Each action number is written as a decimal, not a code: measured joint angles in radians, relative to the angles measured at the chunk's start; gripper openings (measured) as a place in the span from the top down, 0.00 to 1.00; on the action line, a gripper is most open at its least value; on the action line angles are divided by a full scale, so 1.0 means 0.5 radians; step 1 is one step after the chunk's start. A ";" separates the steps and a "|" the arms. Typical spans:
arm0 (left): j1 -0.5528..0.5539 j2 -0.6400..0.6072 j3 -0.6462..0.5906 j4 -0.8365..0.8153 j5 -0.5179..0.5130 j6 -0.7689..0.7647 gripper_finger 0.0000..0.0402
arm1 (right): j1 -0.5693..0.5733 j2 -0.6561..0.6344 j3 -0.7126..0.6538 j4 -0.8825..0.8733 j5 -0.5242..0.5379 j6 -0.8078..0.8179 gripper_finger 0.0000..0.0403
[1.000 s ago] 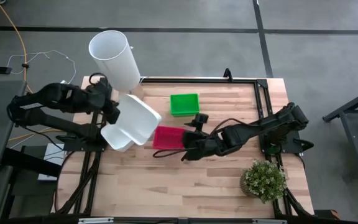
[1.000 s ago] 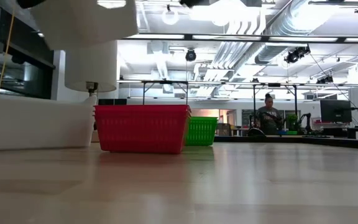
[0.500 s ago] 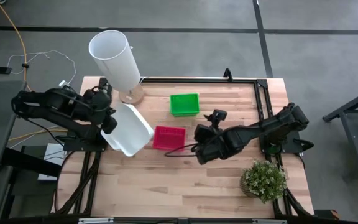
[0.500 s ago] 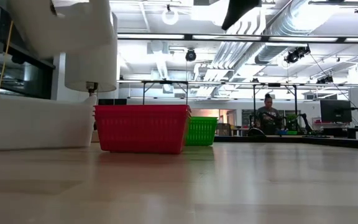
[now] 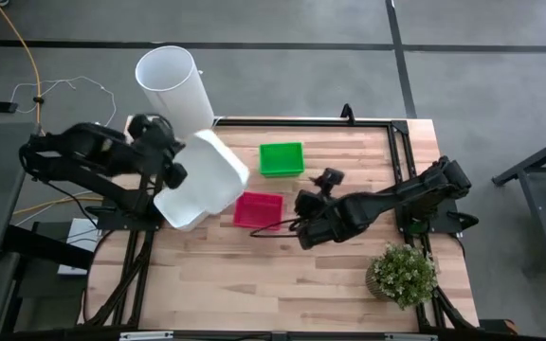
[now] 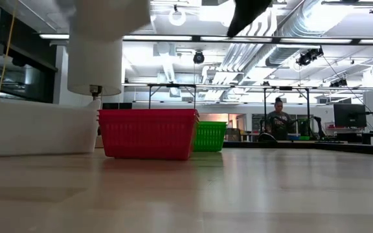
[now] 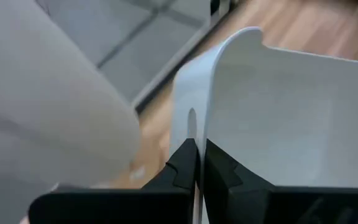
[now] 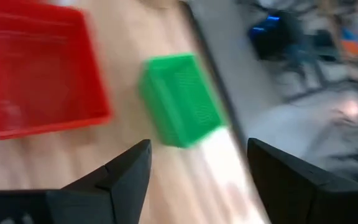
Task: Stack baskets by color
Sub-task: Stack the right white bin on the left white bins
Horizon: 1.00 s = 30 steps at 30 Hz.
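Note:
My left gripper [image 5: 174, 174] is shut on a white basket [image 5: 209, 172] and holds it up over the table's left side; in the low view it is a white blur [image 6: 109, 10] at the top. Another white basket [image 6: 34, 129] rests on its bottom on the table beneath. A red basket [image 5: 258, 208] stands mid-table, and a green basket [image 5: 282, 158] stands behind it toward the far edge. My right gripper [image 5: 303, 212] hovers open just right of the red basket, with nothing between its fingers [image 8: 126, 180]. My left gripper pinches the upper rim of one wall of the white basket [image 7: 196, 134], just below a handle slot [image 7: 191, 118], with one finger inside and one outside. The basket is lifted clear of the table and tilted.
A tall white cylinder [image 5: 173, 85] on a wooden foot stands at the far left corner, close behind the lifted basket. A small potted plant [image 5: 403, 275] sits near the front right. Bare wood lies along the near edge [image 5: 254, 294].
My left gripper has risen and rolled, carrying the white basket higher and a little toward the far edge. My right gripper has drawn back from the red basket toward the table's right and tipped; it stays open. The baskets on the table have kept still.

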 joint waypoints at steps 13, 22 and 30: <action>0.000 -0.108 0.278 0.635 -0.115 0.452 1.00 | -0.375 0.193 -0.818 3.141 -1.319 -0.817 0.89; 0.000 -0.110 0.278 0.687 -0.231 0.447 1.00 | -0.429 0.860 -0.155 3.068 -1.392 -0.768 0.99; 0.000 -0.110 0.278 0.716 -0.248 0.443 1.00 | -0.423 1.371 0.557 2.905 -1.370 -0.694 1.00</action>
